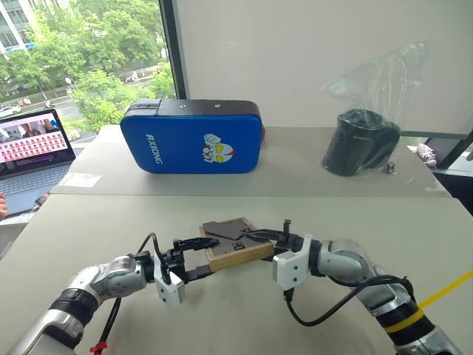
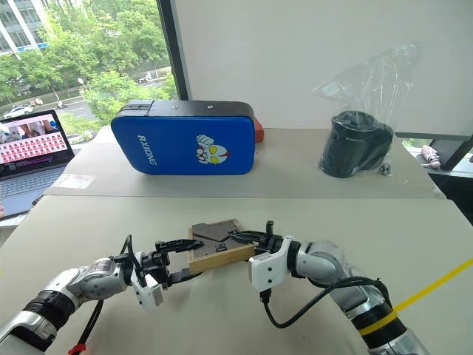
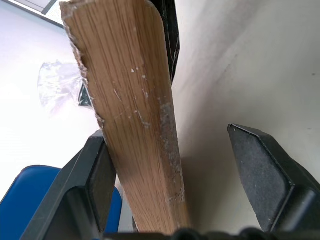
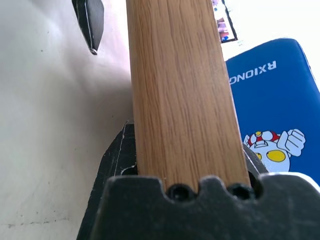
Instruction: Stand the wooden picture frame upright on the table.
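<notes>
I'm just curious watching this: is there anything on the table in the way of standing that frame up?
Nothing visible. The frame is between both grippers, left and right, over bare table. The blue pad and bagged black thing sit far behind.

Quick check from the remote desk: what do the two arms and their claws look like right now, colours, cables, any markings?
Both arms are silver-grey metal with black joint bands. The left claw and right claw each have two black fingers on a white wrist block. A black cable loops along each arm. The right arm carries a yellow band and yellow cord near its elbow; a red tag hangs by the left arm.
</notes>
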`<state>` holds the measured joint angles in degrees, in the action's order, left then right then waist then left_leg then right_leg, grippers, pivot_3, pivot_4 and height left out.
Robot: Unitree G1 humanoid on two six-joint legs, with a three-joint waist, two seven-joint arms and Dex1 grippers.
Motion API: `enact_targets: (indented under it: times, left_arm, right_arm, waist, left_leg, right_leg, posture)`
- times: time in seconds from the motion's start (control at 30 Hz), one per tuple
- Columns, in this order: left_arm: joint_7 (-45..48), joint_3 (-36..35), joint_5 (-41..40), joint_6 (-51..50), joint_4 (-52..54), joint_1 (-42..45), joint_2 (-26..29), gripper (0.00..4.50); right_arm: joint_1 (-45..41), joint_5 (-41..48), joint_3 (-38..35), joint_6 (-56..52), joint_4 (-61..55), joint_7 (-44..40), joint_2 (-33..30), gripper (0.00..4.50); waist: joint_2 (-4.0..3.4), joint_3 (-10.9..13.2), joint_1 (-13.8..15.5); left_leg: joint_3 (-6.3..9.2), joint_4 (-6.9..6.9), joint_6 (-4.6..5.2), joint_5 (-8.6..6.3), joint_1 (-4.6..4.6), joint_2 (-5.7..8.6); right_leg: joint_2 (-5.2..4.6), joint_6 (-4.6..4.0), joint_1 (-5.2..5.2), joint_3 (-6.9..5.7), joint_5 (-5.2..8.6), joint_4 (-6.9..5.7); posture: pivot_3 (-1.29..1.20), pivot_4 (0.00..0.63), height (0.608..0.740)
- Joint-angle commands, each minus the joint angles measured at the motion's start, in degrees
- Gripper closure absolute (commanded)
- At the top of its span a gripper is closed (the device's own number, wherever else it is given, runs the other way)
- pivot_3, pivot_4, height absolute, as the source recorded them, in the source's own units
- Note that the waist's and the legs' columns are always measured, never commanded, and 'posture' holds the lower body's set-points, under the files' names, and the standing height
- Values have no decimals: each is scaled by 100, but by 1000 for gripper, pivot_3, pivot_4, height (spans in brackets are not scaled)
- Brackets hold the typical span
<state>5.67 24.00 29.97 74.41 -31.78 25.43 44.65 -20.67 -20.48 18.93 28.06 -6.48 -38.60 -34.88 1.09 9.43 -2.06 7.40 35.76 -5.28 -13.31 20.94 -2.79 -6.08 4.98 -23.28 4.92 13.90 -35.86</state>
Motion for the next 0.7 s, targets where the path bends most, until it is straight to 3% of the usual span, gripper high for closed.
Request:
enact_targets:
  times: [0.03,0.3,0.4,0.57,0.7]
  left_arm:
    - [238,-26,42,-57,105,-106,-19,882]
    - [450,-114,-17,-115,119,-129,-167,882]
    - [510,-129,-83,-95,98,-130,-211,1578]
    - [580,-176,-47,-91,102,-127,-275,3236]
    - [605,-218,-41,-130,109,-139,-311,3315]
  right_arm:
    - [87,-92,-71,-26,-247,115,17,3236]
    - [292,-248,4,-231,-456,103,166,3236]
    - [328,-317,-9,-216,-467,124,128,3236]
    - [378,-347,-11,-283,-557,110,114,3236]
    - [474,-324,-25,-421,-637,60,111,3236]
  waist:
    - [0,0,0]
    - [0,0,-6]
    - [1,-1,-6]
    - [0,0,-6]
    - [0,-1,-6]
  left_leg:
    - [0,0,0,0,0,0]
    - [0,0,0,0,-10,0]
    - [0,0,0,0,-10,0]
    - [1,-1,1,-1,-14,0]
    - [1,0,1,0,-13,0]
  right_leg:
    - [0,0,0,0,0,0]
    - [0,2,8,-1,2,-2]
    - [0,2,10,0,1,-2]
    - [0,2,14,0,2,-1]
    - [0,2,14,0,2,-1]
  posture:
    - [0,150,740]
    - [0,150,740]
    - [0,150,740]
    - [0,150,740]
    - [0,150,740]
